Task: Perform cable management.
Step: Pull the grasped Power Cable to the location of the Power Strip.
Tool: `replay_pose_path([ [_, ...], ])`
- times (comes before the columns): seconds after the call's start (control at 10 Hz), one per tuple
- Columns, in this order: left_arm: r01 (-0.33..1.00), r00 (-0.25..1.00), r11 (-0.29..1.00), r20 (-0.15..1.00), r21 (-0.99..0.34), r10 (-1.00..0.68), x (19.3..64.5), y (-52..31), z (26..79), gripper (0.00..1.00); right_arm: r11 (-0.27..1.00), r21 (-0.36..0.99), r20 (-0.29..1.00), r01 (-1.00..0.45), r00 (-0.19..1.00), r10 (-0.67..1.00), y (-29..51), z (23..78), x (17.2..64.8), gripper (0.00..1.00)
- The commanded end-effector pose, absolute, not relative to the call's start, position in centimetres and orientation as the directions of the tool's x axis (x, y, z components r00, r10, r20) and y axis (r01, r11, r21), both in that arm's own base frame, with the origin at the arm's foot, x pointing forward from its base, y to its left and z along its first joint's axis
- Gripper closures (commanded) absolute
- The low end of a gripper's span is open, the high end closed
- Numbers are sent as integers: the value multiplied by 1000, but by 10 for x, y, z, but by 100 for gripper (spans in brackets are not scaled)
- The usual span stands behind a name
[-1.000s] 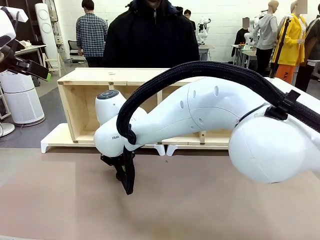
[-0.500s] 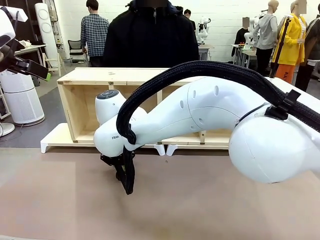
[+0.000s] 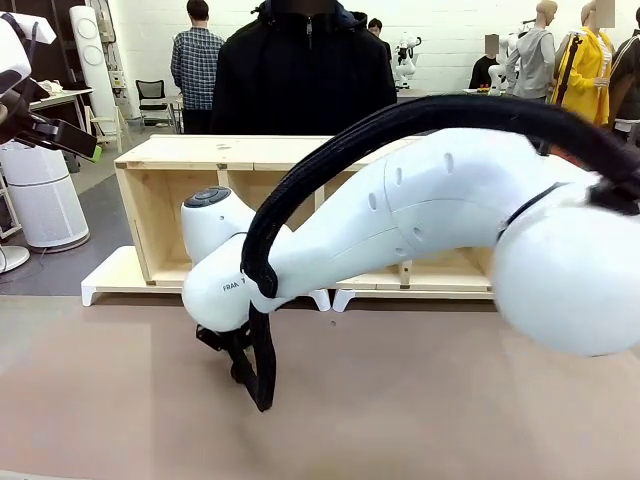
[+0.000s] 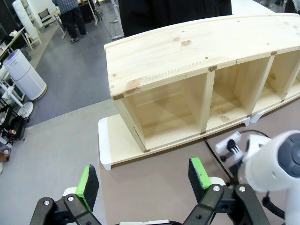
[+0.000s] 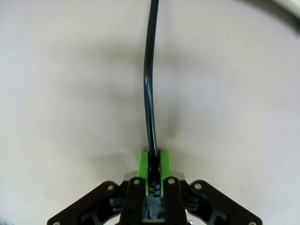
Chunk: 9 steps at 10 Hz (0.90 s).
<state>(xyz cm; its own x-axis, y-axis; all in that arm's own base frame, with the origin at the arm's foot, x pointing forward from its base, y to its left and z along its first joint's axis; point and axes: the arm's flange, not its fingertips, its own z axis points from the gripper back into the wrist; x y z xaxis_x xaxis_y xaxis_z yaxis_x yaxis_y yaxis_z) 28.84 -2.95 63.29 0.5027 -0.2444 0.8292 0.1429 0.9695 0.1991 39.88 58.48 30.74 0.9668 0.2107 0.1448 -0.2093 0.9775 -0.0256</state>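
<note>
Low over the worktop (image 3: pixel 450 400), nearer its left edge, the right gripper (image 5: pixel 153 157) has its fingers pinched tight on the cable (image 5: pixel 149 84), which runs away from them and seems to lie flat on the surface. Higher, by the left edge, the left gripper (image 4: pixel 143 176) hangs with fingers spread wide, empty. Along the far edge stands the wooden shelf unit (image 4: pixel 187 47), a person (image 3: pixel 300 70) behind it.
</note>
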Motion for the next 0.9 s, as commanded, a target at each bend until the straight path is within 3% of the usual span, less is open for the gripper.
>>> replay_pose_path([
  [0.0, 139, 494, 970, 834, 201, -244, 290, -29, 633, 0, 989, -2, 169, -149, 974, 147, 539, 308, 347, 88],
  [0.3, 139, 494, 970, 834, 201, -244, 290, -29, 633, 0, 997, 59, 240, -51, 970, 36, 487, 309, 307, 88],
  [0.8, 139, 494, 970, 834, 201, -244, 290, -29, 633, 0, 993, 112, 270, 31, 961, -61, 429, 311, 297, 88],
])
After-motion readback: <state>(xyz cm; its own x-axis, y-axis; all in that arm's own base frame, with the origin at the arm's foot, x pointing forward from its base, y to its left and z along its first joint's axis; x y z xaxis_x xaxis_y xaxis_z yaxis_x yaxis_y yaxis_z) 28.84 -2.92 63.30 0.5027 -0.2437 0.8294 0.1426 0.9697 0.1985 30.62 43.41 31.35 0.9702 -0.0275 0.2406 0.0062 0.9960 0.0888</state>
